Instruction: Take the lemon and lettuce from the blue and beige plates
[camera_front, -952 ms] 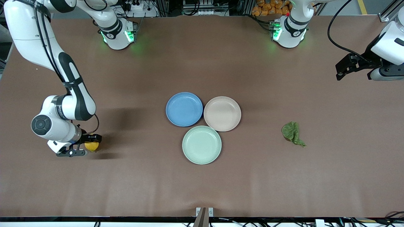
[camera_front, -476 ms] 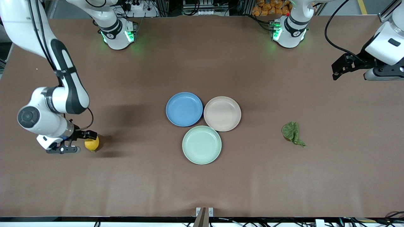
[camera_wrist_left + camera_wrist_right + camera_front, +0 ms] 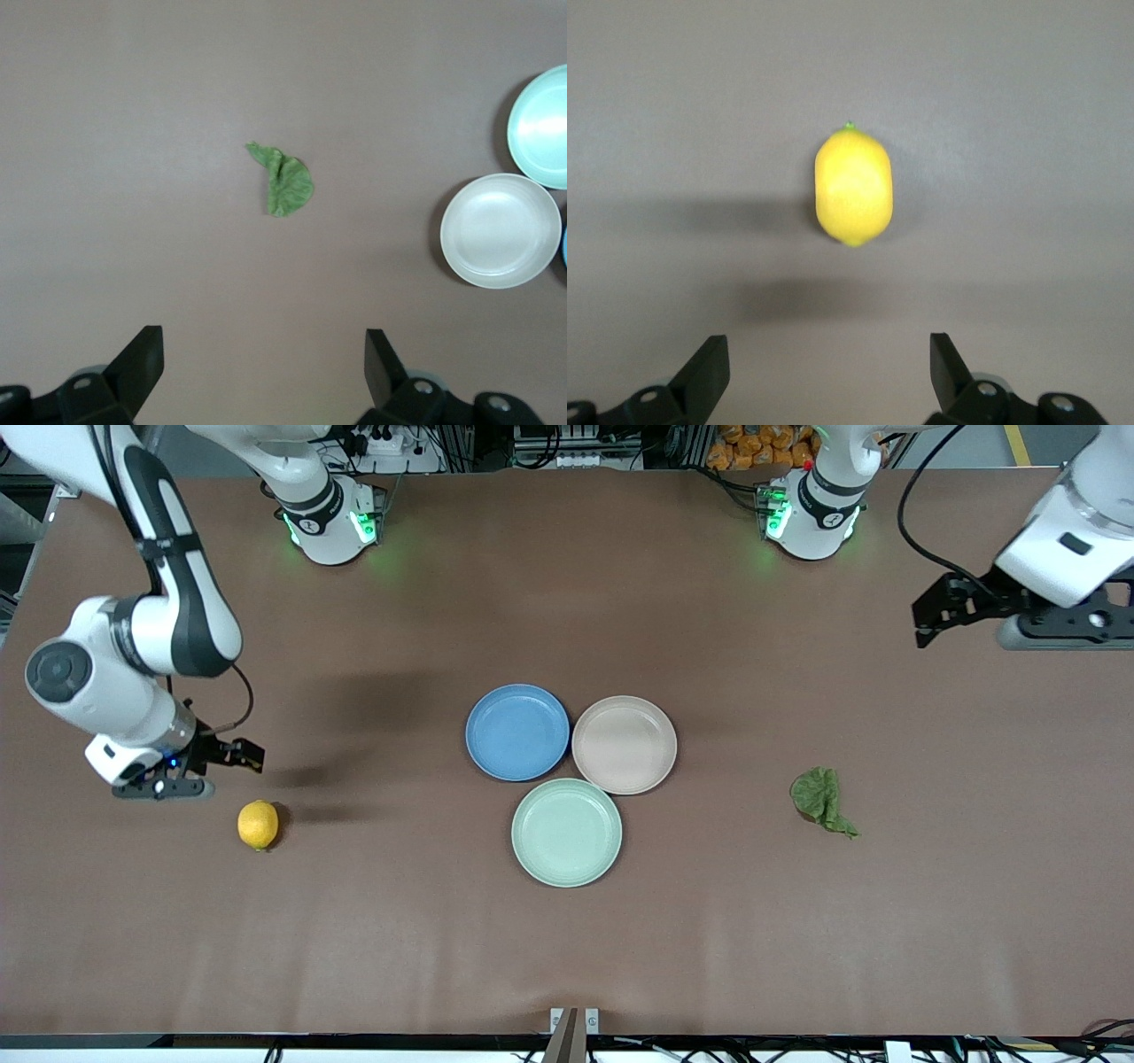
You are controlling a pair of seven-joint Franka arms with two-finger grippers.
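The lemon (image 3: 258,825) lies on the bare table toward the right arm's end; it also shows in the right wrist view (image 3: 852,186). My right gripper (image 3: 218,771) is open and empty in the air just beside the lemon. The lettuce (image 3: 821,800) lies on the table toward the left arm's end and shows in the left wrist view (image 3: 285,181). My left gripper (image 3: 957,633) is open and empty, high over the table at its own end. The blue plate (image 3: 517,732) and the beige plate (image 3: 625,744) sit empty, side by side, mid-table.
An empty mint-green plate (image 3: 566,832) touches both plates, nearer the front camera. The left wrist view shows the beige plate (image 3: 500,230) and the mint-green plate (image 3: 540,124). The arm bases stand along the table's back edge.
My right gripper opened, let go of the lemon and rose away from it; the lemon stays on the table. My left gripper drifted slightly toward the table's middle.
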